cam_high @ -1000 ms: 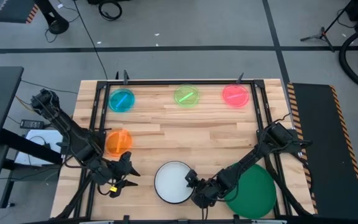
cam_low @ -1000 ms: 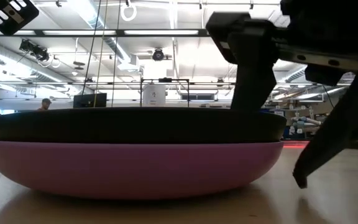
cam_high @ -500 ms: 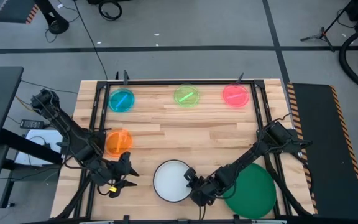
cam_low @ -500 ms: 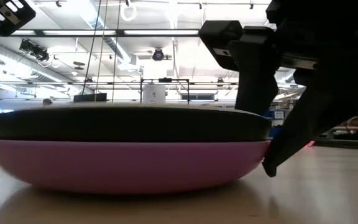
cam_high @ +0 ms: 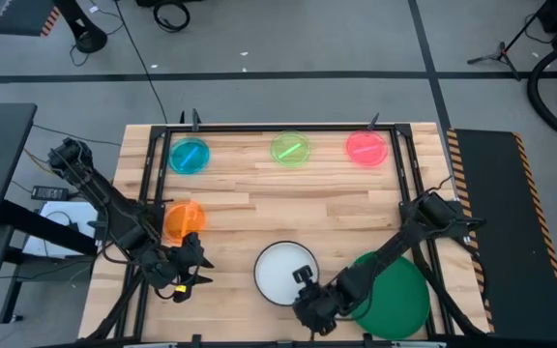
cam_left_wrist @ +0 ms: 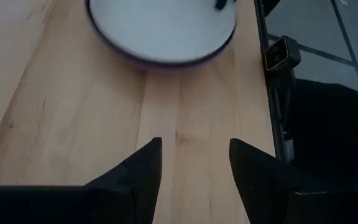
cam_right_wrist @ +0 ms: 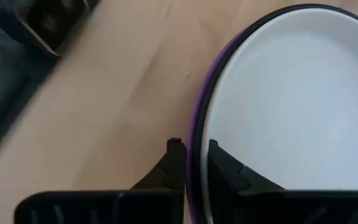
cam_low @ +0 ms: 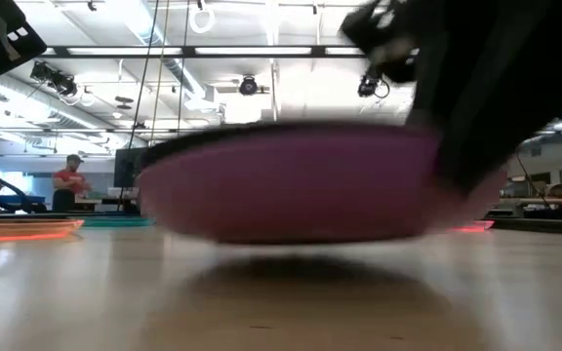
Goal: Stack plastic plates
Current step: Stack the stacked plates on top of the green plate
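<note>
Right gripper (cam_high: pixel 309 298) pinched on near rim of white-black-purple plate stack (cam_high: pixel 284 271), lifted off table front centre; dark green plate (cam_high: pixel 399 295) just right, nearer this arm; left gripper (cam_high: pixel 190 269) open, idle.

Pale planked wood table (cam_high: pixel 259 208), smooth matt white plastic plate (cam_high: pixel 283 270), translucent glossy pink plate (cam_high: pixel 366 147)
</note>
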Robot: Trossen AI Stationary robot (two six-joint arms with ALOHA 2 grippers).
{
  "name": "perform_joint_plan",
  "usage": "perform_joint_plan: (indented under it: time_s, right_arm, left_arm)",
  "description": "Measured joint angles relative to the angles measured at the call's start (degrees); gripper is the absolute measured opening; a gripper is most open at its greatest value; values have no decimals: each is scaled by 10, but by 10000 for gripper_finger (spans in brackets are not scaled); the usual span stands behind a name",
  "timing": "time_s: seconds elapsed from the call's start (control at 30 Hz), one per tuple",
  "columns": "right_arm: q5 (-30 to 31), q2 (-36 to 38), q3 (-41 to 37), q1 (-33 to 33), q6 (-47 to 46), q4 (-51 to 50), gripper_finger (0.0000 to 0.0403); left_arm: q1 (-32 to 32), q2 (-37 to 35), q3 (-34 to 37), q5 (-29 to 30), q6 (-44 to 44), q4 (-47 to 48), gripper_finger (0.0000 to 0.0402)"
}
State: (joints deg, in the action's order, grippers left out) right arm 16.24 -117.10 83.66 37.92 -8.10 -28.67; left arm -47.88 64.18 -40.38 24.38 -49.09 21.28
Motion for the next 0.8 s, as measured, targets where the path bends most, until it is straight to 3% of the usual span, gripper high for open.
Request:
perform_joint_plan:
  time_s: [0.2, 0.33, 0.5, 0.67, 0.8]
  right_arm:
    - [33, 0, 157, 51, -170, -244, 41]
    - [47, 1, 213, 95, -315, -388, 41]
    - [0, 1, 202, 155, -512, -483, 41]
    - [-78, 0, 175, 213, -664, -515, 41]
    - [-90, 0, 164, 251, -760, -516, 41]
  left_arm:
    - [0, 0, 0, 0, -2, 0, 192]
    - [0, 0, 0, 1, -3, -7, 192]
    - [-4, 0, 0, 2, 1, -29, 192]
    - [-18, 0, 0, 1, 7, -34, 192]
    - [-26, 0, 0, 1, 7, -35, 192]
